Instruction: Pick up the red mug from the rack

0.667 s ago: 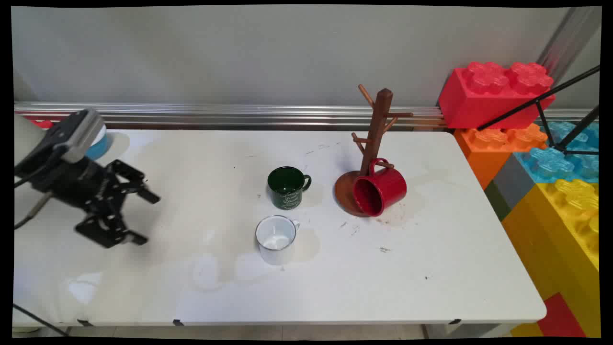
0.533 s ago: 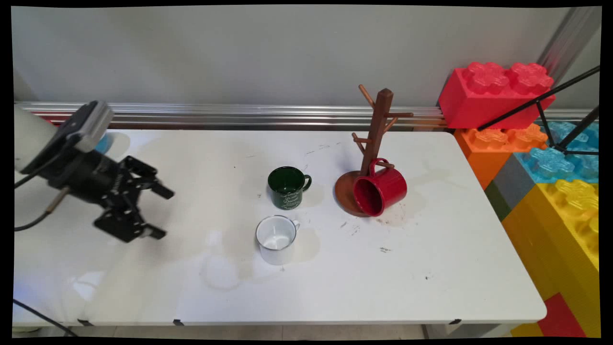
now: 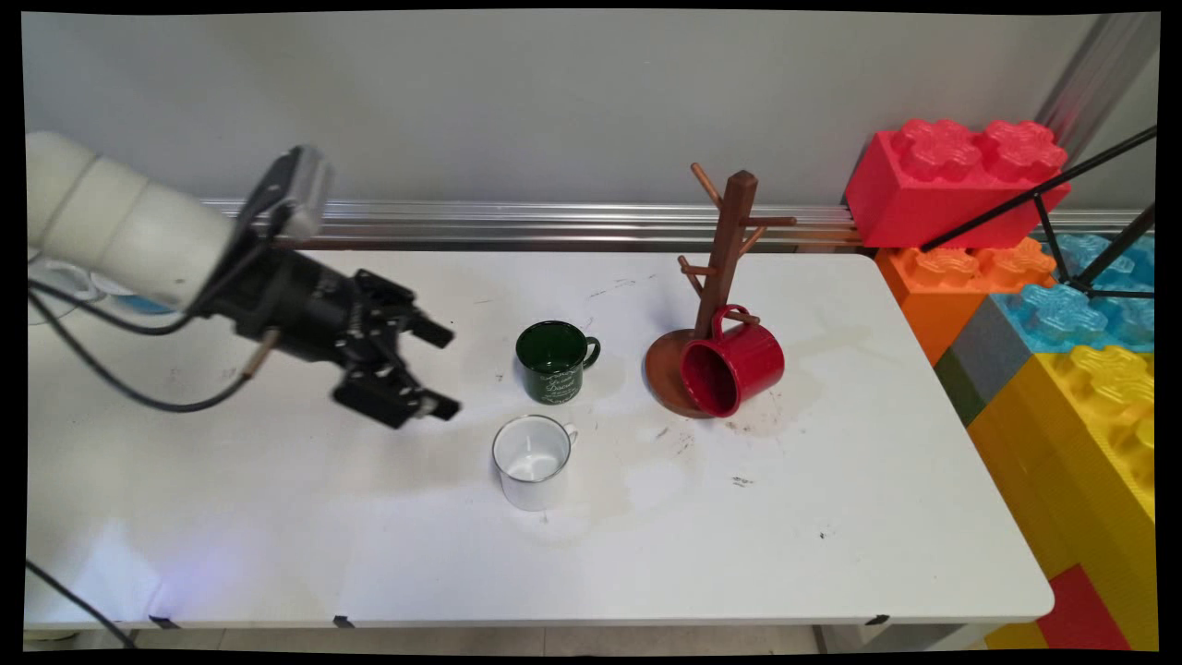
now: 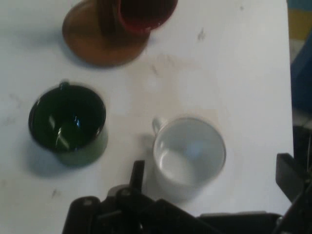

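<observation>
My black gripper [image 3: 446,369] hovers open over the left middle of the white table [image 3: 831,517], its fingers pointing right. A dark green mug [image 3: 554,358] stands just to its right, and a white mug [image 3: 533,459] sits nearer the front, below and to the right of the fingertips. In the hand view the white mug [image 4: 190,153] lies between the spread fingers of the gripper [image 4: 212,165], with the green mug [image 4: 67,122] off to the left. Further right, a red mug [image 3: 734,365] hangs tilted from a low peg of a brown wooden mug tree [image 3: 729,240].
Big toy bricks, red [image 3: 951,180], orange, blue and yellow [image 3: 1090,434], stack up past the table's right edge, with a black tripod leg [image 3: 1034,199] across them. An aluminium rail [image 3: 554,222] runs along the back. A blue object [image 3: 138,303] peeks from behind the arm.
The arm has swung right and a little up, carrying the gripper from the table's left side to just beside the green and white mugs. Its fingers stayed open. The mugs have not moved.
</observation>
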`<state>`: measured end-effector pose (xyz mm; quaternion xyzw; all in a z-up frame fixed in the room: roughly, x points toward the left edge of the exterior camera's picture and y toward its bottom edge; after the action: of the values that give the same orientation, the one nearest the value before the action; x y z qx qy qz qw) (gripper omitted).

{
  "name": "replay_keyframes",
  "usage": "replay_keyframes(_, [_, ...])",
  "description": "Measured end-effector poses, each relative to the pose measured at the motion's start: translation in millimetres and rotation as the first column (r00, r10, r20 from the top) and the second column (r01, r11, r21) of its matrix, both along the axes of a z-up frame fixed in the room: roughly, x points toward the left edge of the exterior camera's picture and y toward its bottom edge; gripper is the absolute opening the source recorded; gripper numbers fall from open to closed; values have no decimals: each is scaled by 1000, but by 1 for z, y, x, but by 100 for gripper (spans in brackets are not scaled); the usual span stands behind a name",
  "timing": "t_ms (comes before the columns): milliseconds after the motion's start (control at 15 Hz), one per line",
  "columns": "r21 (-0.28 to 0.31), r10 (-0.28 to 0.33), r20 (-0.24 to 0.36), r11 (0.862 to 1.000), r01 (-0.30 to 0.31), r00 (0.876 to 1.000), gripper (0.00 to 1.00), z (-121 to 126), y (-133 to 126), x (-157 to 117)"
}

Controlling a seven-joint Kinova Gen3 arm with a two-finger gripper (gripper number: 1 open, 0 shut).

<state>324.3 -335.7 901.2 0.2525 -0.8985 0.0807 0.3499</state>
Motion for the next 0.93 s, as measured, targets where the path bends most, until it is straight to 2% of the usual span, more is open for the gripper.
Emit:
replay_keyframes(200, [2, 23, -9, 1000, -23, 1000, 100, 3, -7, -28])
replay_keyframes(467, [21, 83, -1, 996, -83, 997, 100, 2, -14, -71])
replay_keyframes(933, [65, 190, -11, 980, -189, 982, 100, -19, -26, -128])
